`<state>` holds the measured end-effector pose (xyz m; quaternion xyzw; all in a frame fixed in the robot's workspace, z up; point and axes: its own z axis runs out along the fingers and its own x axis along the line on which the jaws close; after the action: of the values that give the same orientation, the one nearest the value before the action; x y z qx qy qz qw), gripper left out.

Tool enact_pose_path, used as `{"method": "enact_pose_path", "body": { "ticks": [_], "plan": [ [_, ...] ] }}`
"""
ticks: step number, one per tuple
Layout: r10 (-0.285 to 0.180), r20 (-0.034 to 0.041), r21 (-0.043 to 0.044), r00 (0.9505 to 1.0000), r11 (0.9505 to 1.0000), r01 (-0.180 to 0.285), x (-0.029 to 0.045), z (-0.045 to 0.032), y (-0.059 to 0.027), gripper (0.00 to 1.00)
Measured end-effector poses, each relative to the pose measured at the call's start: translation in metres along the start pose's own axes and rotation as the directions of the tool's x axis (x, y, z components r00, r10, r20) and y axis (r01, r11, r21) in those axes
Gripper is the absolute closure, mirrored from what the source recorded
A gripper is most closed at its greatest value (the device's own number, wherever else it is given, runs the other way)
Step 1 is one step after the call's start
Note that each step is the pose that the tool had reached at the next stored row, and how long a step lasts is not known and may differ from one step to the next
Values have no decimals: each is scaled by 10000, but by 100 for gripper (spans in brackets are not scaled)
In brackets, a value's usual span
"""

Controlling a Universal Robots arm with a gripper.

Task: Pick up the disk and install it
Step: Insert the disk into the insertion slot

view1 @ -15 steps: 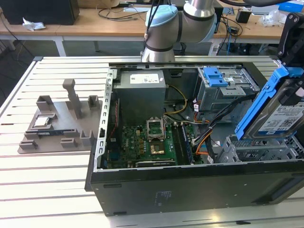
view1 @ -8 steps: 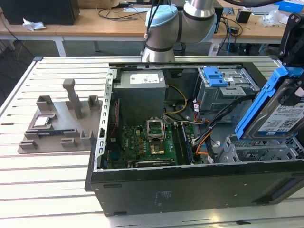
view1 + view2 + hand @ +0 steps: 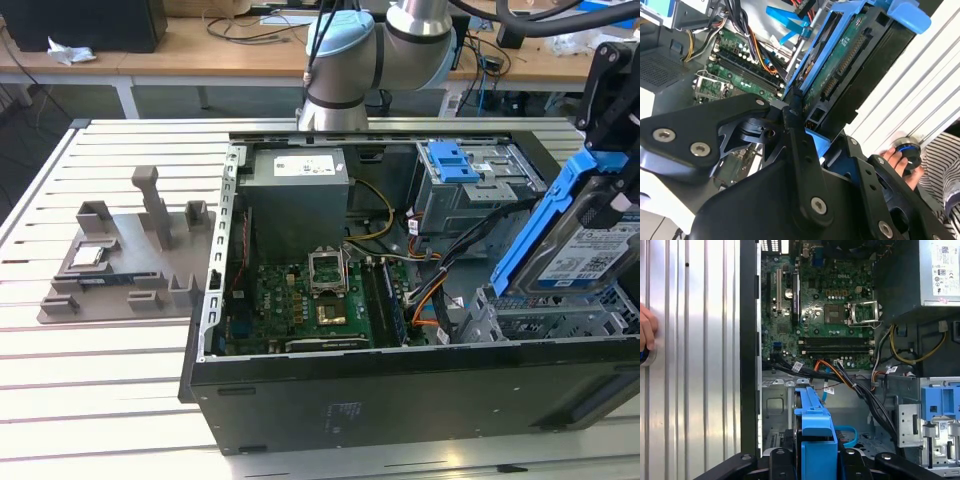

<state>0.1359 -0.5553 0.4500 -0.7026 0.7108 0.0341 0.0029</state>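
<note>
The disk, a silver drive with a white-and-blue label in a blue plastic bracket, hangs tilted above the open computer case at the exterior view's right. My gripper is shut on its upper end. In the second wrist view the disk shows its green circuit-board side, clamped between the black fingers. In the first wrist view the blue bracket points down toward an empty metal bay beside the motherboard.
A grey drive cage with a blue latch stands in the case behind the disk. The motherboard, power supply and loose cables lie nearby. A grey fixture sits on the slatted table. A hand rests by a blue knob.
</note>
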Motion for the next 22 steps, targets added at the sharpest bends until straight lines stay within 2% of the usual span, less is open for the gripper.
{"method": "enact_pose_path", "body": {
  "ticks": [9, 16, 19, 20, 22],
  "plan": [
    [2, 0, 1, 10000, 10000, -2, 2, 64, 1, 63],
    [1, 0, 0, 10000, 10000, -1, 7, 148, 4, 63],
    [1, -1, 0, 10000, 10000, -1, 10, 212, 1, 63],
    [1, 0, 0, 10000, 10000, -1, 13, 268, -1, 63],
    [2, -1, -2, 10000, 10000, -2, 16, 323, -3, 63]
  ]
}}
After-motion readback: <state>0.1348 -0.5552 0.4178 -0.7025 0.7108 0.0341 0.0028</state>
